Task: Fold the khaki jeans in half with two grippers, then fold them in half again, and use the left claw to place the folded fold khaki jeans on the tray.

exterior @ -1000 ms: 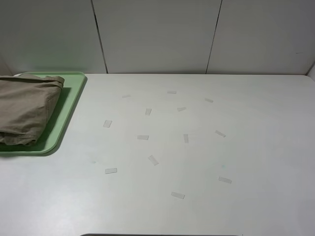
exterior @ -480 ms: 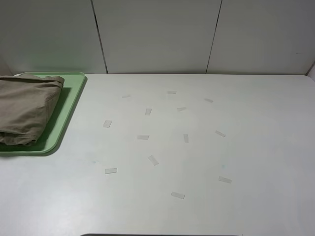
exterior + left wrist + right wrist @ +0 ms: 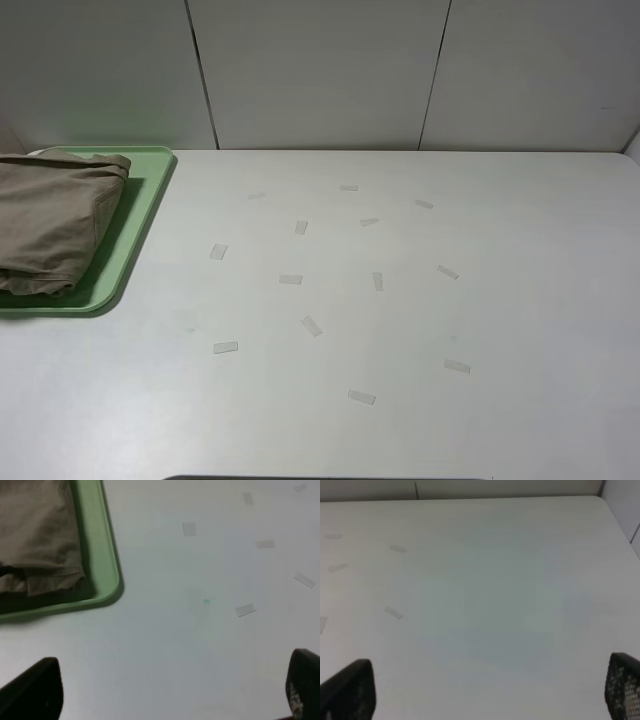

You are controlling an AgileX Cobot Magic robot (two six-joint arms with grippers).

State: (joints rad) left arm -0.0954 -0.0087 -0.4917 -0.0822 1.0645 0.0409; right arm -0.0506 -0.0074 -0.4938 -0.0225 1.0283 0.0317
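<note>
White table (image 3: 400,330), tape scraps (image 3: 311,325), pale wall panels (image 3: 320,70).

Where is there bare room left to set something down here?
Most of the table right of the tray is bare apart from flat tape marks. The khaki jeans cover nearly all the tray, leaving only a narrow green strip along its right side.

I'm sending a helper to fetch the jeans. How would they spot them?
Look at the white table, far-left corner, for the pale-green tray. The jeans lie folded on it: the only cloth there, khaki, unlike the small tape strips scattered mid-table.
</note>
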